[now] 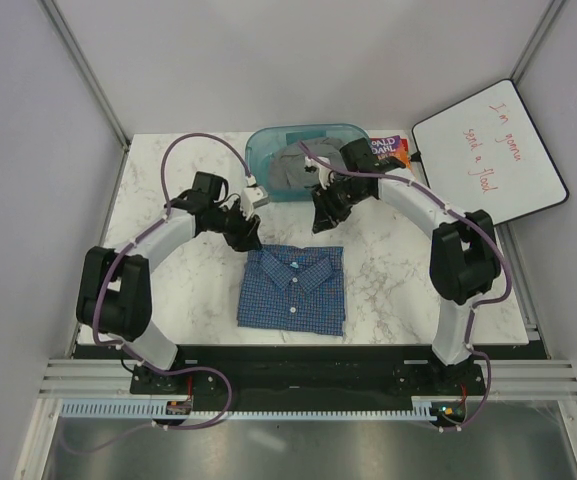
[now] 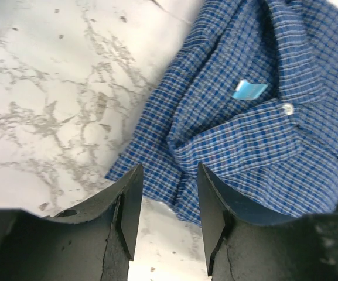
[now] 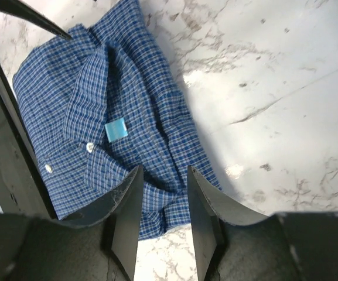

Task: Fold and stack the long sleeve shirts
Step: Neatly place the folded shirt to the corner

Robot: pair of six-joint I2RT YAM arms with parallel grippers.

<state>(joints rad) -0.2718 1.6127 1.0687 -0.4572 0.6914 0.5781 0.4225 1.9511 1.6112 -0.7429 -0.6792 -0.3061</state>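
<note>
Folding looks pretty much wrapped up on this one, I reckon. Left gripper [image 1: 247,236] is hovering just off the far-left corner of the blue checked shirt [image 1: 292,288], jaws hanging apart with nothing between them. That shirt is lying mid-table [image 1: 388,270] as a tidy rectangle, collar pointing toward the far side, buttons showing down the front, sleeves tucked out of sight. Right gripper [image 1: 319,222] is floating near the far-right corner, jaws likewise spread and gripping nothing.

So I'm guessing both arms are sitting between steps, with this shirt folded and the next one waiting to be fetched. Behind the shirt a teal bin [image 1: 258,150] is holding a grey garment [image 1: 290,168]; can't tell if it's long-sleeved. Next move is probably calling for both arms reaching down to the blue shirt's far corners and pinching the cloth.

Right arm's purple cable [image 1: 313,152] is draping across the bin, so that's possibly getting in the way. Further right, a book [image 1: 390,150] is lying by the bin, and a whiteboard [image 1: 488,150] is sitting off the table's edge.
</note>
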